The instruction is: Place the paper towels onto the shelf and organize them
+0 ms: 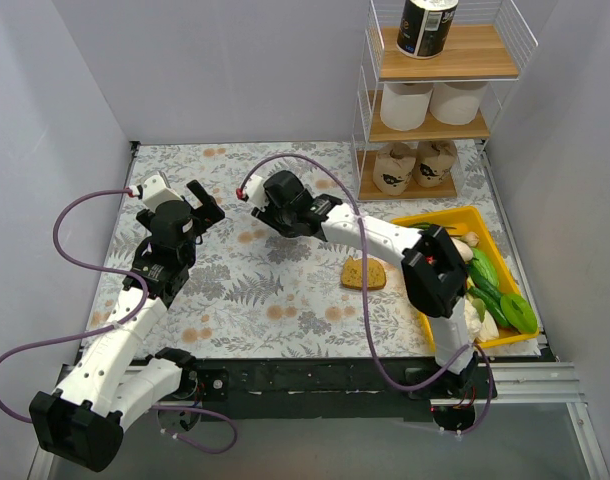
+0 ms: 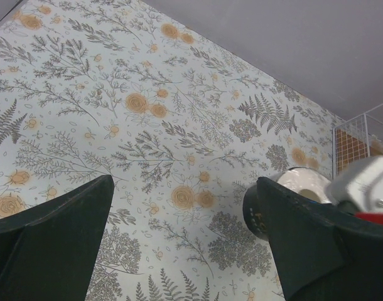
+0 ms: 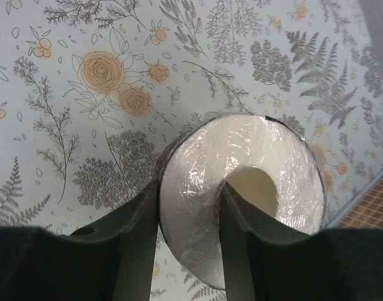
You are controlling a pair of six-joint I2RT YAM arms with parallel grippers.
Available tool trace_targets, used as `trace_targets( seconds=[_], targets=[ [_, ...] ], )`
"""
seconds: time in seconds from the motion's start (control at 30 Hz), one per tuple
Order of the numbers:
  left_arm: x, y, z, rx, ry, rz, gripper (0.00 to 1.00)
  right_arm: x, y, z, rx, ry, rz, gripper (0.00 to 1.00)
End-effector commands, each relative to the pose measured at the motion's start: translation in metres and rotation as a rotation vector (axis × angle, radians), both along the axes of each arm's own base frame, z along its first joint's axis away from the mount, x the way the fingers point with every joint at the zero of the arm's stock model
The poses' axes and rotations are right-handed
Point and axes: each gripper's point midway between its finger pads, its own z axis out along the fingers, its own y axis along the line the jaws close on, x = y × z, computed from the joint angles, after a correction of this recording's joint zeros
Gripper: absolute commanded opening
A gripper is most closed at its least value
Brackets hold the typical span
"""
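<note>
The right gripper (image 3: 188, 191) pinches the wall of a black-wrapped paper towel roll (image 3: 267, 163), its white, film-covered end showing a hollow core, over the flowered table (image 1: 285, 290) left of the shelf (image 1: 485, 52), its lower rim hidden by that gripper, while the left gripper (image 2: 184, 182) gapes empty.

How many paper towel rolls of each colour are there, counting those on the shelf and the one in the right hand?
White rolls: 2, both on the shelf's middle tier.
Tan printed rolls: 2, both on the bottom tier.
Black-wrapped rolls: 2, one on the top tier, one held by the right hand.
Total: 6.
</note>
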Motion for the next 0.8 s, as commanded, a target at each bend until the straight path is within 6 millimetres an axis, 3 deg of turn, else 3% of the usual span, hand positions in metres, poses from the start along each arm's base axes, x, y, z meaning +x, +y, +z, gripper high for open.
trace_targets(
  seconds=[0.0, 0.47, 0.6, 0.77],
  targets=[
    [-0.001, 0.001, 0.004, 0.001, -0.014, 0.005, 0.98, -0.001, -0.022, 0.121, 0.093, -0.242, -0.003, 0.36],
    [-0.001, 0.002, 0.003, 0.002, -0.013, 0.010, 0.98, -0.020, -0.113, 0.267, 0.101, -0.453, -0.181, 0.36],
    [-0.001, 0.002, 0.003, 0.003, -0.012, 0.009, 0.98, -0.023, -0.152, 0.310, 0.136, -0.537, -0.250, 0.36],
    [-0.001, 0.002, 0.003, 0.003, -0.012, 0.009, 0.98, -0.017, -0.197, 0.348, 0.180, -0.621, -0.356, 0.36]
  ],
)
